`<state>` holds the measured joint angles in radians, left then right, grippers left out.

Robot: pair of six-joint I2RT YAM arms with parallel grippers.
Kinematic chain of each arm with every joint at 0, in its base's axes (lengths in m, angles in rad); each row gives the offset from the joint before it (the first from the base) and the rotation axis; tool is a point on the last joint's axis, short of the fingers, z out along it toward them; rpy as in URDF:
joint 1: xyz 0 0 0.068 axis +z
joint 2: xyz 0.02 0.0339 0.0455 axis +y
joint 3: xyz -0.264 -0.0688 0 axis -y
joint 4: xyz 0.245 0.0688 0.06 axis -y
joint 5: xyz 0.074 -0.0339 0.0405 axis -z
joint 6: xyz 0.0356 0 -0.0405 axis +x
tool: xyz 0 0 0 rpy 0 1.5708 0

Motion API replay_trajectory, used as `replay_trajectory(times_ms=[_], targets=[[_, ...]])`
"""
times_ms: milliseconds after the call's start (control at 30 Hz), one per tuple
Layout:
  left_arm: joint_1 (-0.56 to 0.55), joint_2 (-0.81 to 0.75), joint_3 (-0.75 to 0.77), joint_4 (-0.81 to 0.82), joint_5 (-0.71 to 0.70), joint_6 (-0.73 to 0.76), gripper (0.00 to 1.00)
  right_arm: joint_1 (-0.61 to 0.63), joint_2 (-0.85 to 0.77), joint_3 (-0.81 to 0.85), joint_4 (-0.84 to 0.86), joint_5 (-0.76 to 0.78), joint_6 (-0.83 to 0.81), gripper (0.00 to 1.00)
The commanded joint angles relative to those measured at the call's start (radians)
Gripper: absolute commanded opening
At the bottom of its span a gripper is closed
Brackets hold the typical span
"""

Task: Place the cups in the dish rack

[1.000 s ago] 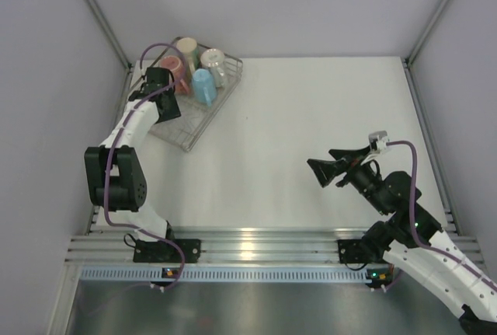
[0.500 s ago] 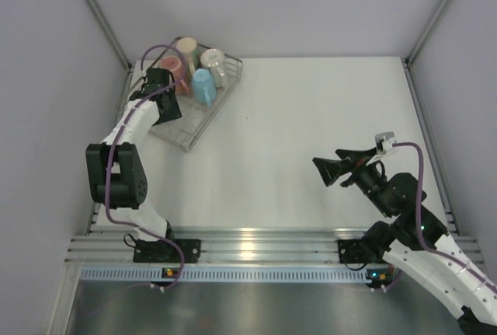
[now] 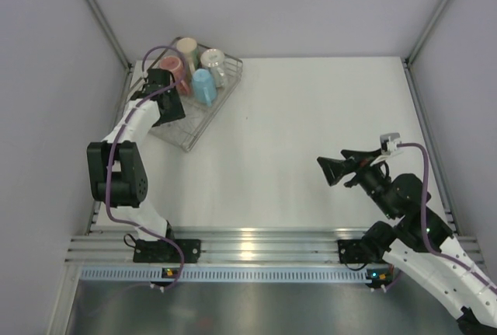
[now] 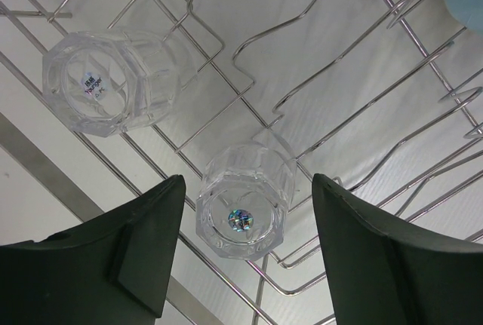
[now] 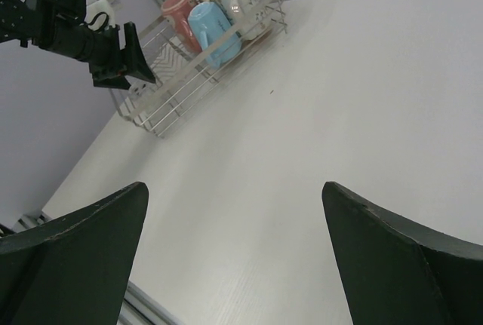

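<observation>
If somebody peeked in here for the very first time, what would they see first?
Probably the colourful cups bunched in the silver dish rack at the table's far left corner: a light blue cup, a pink-red mug, a cream mug and a dotted mug. The left hand hangs open over two tiny clear glasses in the rack. The right hand hovers open on the right side.

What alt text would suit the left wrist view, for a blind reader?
A small clear faceted glass sits in the wire dish rack, between the fingers of the open left claw, untouched. A second glass sits beside it.
</observation>
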<state>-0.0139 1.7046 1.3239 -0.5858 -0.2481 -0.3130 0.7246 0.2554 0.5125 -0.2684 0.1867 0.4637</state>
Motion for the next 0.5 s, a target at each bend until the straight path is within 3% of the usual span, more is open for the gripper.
replay_trajectory(times_ms=[0, 133, 200, 467], targets=[[0.006, -0.048, 0.031, 0.011, -0.017, -0.009, 0.74, 0.012, -0.007, 0.067, -0.012, 0.023, -0.014, 0.99], [0.008, -0.127, 0.066, 0.006, -0.014, -0.014, 0.87, 0.012, 0.019, 0.096, -0.049, 0.042, 0.0, 0.99], [0.006, -0.158, 0.078, 0.007, 0.038, -0.014, 0.98, 0.01, 0.047, 0.119, -0.063, 0.057, 0.006, 0.99], [-0.018, -0.331, 0.037, 0.072, 0.467, -0.008, 0.98, 0.012, 0.188, 0.254, -0.187, 0.239, 0.087, 0.99]])
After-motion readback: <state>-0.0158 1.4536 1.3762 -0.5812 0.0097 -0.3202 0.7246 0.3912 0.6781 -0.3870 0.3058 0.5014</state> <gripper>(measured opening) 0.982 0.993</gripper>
